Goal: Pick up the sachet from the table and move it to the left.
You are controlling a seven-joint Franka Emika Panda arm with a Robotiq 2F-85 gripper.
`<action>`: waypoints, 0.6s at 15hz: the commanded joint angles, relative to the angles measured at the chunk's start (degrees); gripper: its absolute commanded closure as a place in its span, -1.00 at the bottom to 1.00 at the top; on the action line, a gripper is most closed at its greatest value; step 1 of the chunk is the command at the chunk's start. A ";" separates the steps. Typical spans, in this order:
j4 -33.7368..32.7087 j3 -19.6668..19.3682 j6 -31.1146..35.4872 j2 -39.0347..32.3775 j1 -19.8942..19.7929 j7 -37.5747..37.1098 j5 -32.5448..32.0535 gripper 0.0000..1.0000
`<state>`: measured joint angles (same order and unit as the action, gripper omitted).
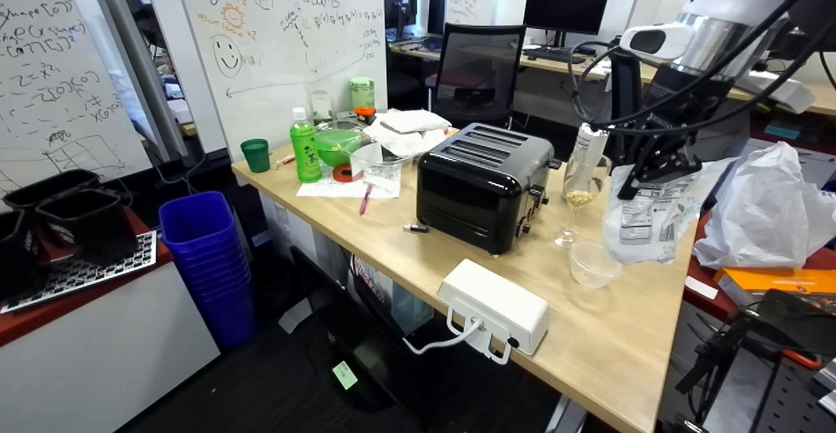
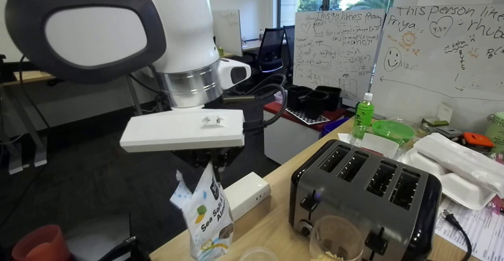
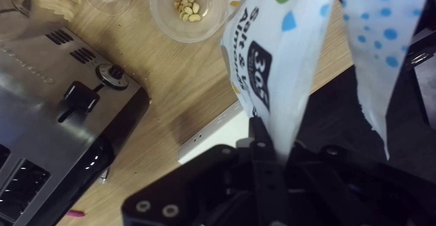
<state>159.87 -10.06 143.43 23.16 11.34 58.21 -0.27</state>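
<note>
Sachet (image 2: pixel 210 217) hangs straight below the gripper (image 3: pixel 277 136), which pinches its upper end; the long axis runs near upright, near the clear cup (image 1: pixel 593 266). Whether its foot clears the surface (image 1: pixel 617 348) I cannot tell, but the leftward carry likely needs no more height first.

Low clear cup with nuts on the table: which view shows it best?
The wrist view: it looks down into the low clear cup, nuts plainly visible. An exterior view shows the cup obliquely, contents indistinct; in an exterior view just its rim shows, at the lower edge.
</note>
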 commanded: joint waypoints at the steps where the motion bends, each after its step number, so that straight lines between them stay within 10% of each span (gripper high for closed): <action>1: 0.00 0.53 1.62 -4.13 1.79 3.38 3.75 1.00; 9: 0.05 0.62 3.05 -12.93 4.20 17.74 23.88 1.00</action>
<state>159.95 -9.59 144.45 12.70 15.36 69.45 15.97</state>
